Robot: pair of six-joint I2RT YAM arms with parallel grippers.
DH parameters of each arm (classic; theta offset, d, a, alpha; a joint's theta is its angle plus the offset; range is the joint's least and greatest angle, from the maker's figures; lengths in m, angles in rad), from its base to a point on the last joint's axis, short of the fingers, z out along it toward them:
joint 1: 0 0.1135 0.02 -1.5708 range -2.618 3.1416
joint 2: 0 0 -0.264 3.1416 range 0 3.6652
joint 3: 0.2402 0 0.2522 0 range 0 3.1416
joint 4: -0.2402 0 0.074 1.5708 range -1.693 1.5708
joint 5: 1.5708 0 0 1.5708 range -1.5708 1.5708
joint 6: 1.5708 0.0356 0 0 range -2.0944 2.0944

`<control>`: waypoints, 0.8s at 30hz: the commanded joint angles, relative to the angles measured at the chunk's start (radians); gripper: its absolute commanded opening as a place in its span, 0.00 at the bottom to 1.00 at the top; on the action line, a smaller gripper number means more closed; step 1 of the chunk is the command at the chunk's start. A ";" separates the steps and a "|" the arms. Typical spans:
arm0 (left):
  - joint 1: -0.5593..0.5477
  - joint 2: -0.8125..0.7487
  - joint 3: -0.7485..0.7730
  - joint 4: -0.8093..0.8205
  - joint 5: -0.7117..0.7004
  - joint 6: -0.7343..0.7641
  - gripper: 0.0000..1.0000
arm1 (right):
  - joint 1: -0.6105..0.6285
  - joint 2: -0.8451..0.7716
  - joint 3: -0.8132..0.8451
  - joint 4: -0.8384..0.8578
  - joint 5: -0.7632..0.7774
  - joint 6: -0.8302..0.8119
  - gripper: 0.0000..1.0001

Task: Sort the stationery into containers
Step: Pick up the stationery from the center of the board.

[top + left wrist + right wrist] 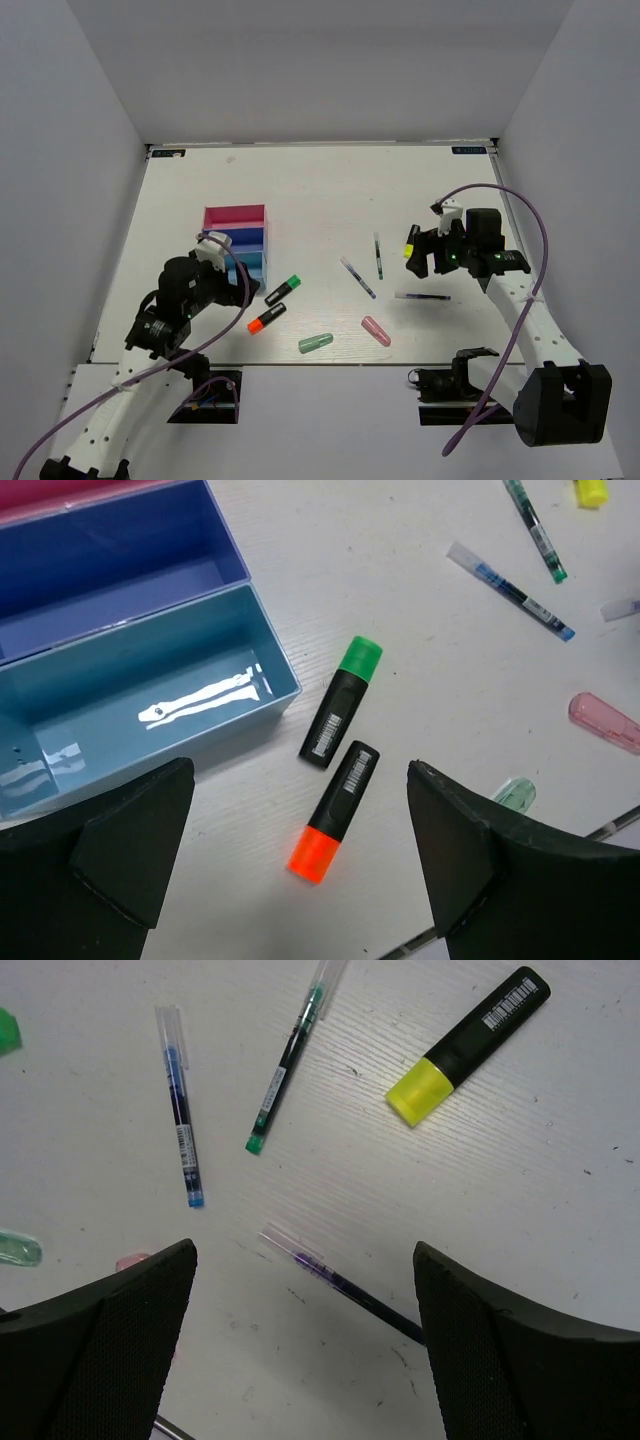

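The organizer [236, 212] of pink, dark blue and light blue bins stands left of centre; the bins look empty in the left wrist view [272, 650]. A green-capped marker [340, 705] and an orange-capped marker [335, 810] lie beside it. My left gripper [298, 780] is open and empty above these two markers. My right gripper [302, 1250] is open and empty over a purple pen [345, 1285]. A yellow-capped marker [468, 1045], a green pen [285, 1065] and a blue pen [180, 1110] lie beyond it.
A green capsule [315, 343] and a pink capsule [376, 331] lie near the table's front edge. White walls enclose the table on three sides. The left gripper [222, 272] hovers by the light blue bin, and the right gripper [430, 258] by the yellow marker [411, 240].
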 commanded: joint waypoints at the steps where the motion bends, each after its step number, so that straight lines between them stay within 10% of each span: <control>1: -0.015 0.046 0.031 0.005 0.060 0.007 0.97 | -0.003 -0.028 0.026 -0.003 -0.001 -0.020 0.90; 4: -0.041 0.114 0.079 -0.024 0.117 0.024 0.81 | 0.000 -0.041 0.013 -0.031 -0.014 -0.099 0.90; 8: -0.145 0.240 0.195 -0.097 0.114 0.082 0.32 | 0.000 -0.041 0.013 -0.117 -0.110 -0.274 0.90; 10: -0.225 0.322 0.292 -0.117 0.051 0.103 0.02 | -0.003 -0.029 0.029 -0.128 -0.126 -0.267 0.05; 13: -0.373 0.489 0.427 -0.191 -0.053 0.185 0.00 | 0.000 -0.024 0.018 -0.111 -0.116 -0.262 0.00; 14: -0.417 0.609 0.456 -0.241 -0.082 0.212 0.11 | 0.003 -0.027 0.015 -0.103 -0.114 -0.267 0.20; 15: -0.445 0.650 0.519 -0.260 -0.090 0.234 0.31 | 0.005 -0.028 0.013 -0.102 -0.120 -0.282 0.90; 16: -0.452 0.691 0.533 -0.292 -0.096 0.246 0.59 | 0.003 -0.022 0.013 -0.109 -0.117 -0.290 0.90; 18: -0.471 0.838 0.564 -0.329 -0.118 0.258 0.61 | 0.000 -0.015 0.023 -0.126 -0.113 -0.302 0.79; 20: -0.471 0.932 0.547 -0.297 -0.152 0.266 0.61 | -0.003 -0.013 0.026 -0.140 -0.105 -0.294 0.42; 21: -0.472 0.946 0.539 -0.276 -0.158 0.275 0.58 | 0.000 -0.015 0.024 -0.135 -0.108 -0.287 0.07; 24: -0.465 1.024 0.533 -0.230 -0.213 0.283 0.53 | 0.003 -0.018 0.021 -0.123 -0.116 -0.271 0.09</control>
